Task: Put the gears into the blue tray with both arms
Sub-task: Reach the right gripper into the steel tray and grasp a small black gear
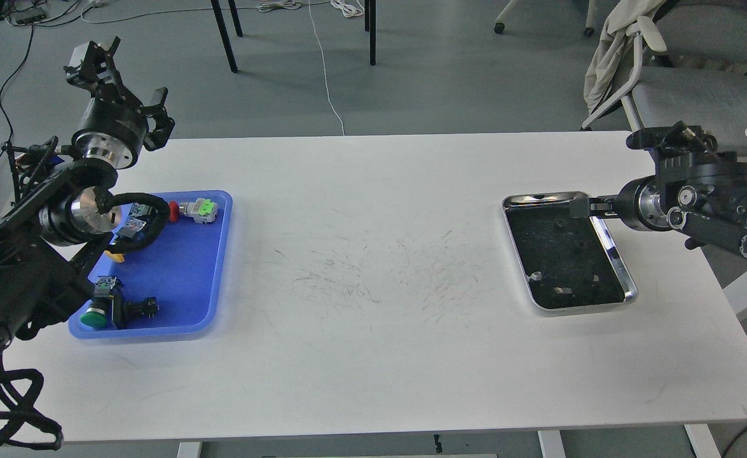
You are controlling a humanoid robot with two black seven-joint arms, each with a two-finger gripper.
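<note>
The blue tray [182, 280] lies at the table's left and holds several coloured push-button switches. Two tiny dark gears [558, 222] [579, 245] rest on the dark inside of the steel tray [629, 287] at the right. My right gripper [582, 207] reaches in from the right, low over that tray's far right rim and close to the upper gear. It looks small and dark, so its fingers cannot be told apart. My left gripper [122, 86] is raised beyond the table's far left corner, open and empty, above and behind the blue tray.
A red-capped switch with a green body [195, 210], a yellow cap [114, 256] and a green-capped switch [103, 312] lie in the blue tray. My left arm's cable loop [141, 222] hangs over it. An office chair [685, 89] stands beyond the right edge.
</note>
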